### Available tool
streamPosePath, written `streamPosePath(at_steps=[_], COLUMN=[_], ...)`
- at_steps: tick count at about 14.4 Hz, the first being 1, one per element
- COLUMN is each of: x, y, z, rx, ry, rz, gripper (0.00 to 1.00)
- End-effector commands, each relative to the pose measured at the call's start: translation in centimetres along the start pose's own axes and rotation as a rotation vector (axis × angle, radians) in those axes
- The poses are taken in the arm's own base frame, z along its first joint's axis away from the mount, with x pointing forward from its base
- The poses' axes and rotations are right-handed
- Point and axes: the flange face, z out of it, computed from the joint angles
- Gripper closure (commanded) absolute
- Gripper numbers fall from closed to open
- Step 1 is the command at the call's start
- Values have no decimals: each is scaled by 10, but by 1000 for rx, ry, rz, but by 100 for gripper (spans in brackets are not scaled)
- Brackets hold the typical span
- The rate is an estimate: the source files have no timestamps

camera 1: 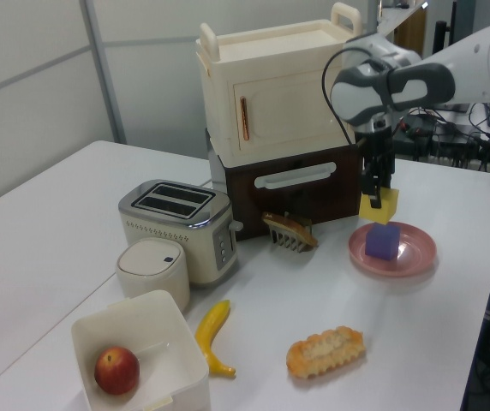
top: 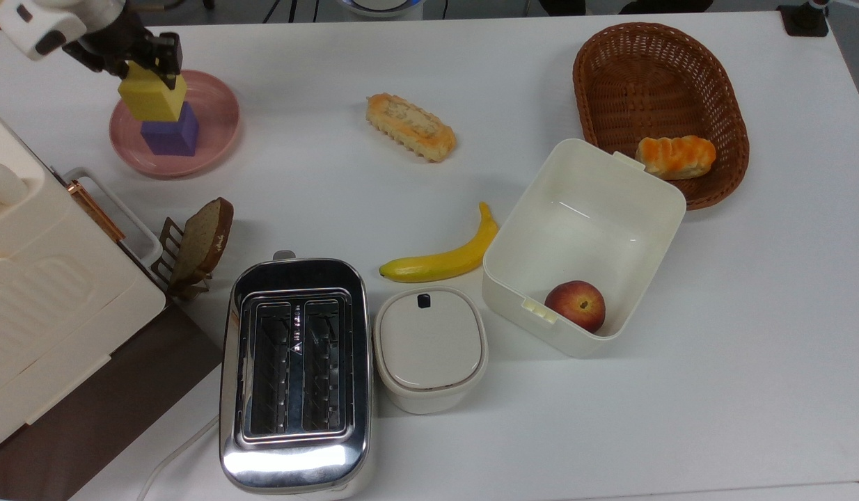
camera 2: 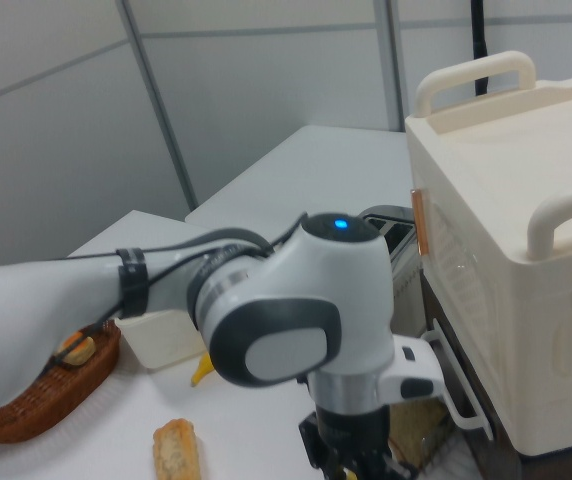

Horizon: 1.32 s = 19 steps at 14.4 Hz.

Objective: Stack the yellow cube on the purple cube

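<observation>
- The yellow cube (top: 153,97), a plain matte block with flat faces and sharp edges, is hanging tilted just above the purple cube (top: 170,133); whether the two are touching cannot be told.
- The gripper (top: 141,64) is pinching the yellow cube's upper part between its dark fingers, in the top view's upper left corner.
- The purple cube, a matte blue-violet block of similar size, is sitting on the pink plate (top: 214,132).
- In the left view, the yellow cube (camera 1: 379,206) is hovering over the purple cube (camera 1: 383,241), beside the cream cabinet (camera 1: 275,86).
- A slice of bread (top: 205,238) is leaning in a rack near the toaster (top: 294,372).
</observation>
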Motion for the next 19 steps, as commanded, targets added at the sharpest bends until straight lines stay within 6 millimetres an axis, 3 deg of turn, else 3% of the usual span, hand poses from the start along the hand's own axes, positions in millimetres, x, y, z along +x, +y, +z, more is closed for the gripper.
streamPosePath(at_steps=[1, 4, 5, 6, 7, 10, 14, 15, 19], x=[0, -4, -4, -3, -4, -7, -15, -12, -4], y=[9, 18, 20, 20, 23, 24, 2, -21, -112], z=[27, 31, 33, 36, 37, 31, -21, -44, -100], rx=[10, 14, 13, 13, 15, 19, 40, 46, 66], ry=[-2, -8, -11, -18, -17, -13, 65, 88, 83], rz=[-3, -11, -11, -13, -9, -14, 30, 46, -7], gripper=[94, 89, 71, 31, 0, 0, 0, 0, 0])
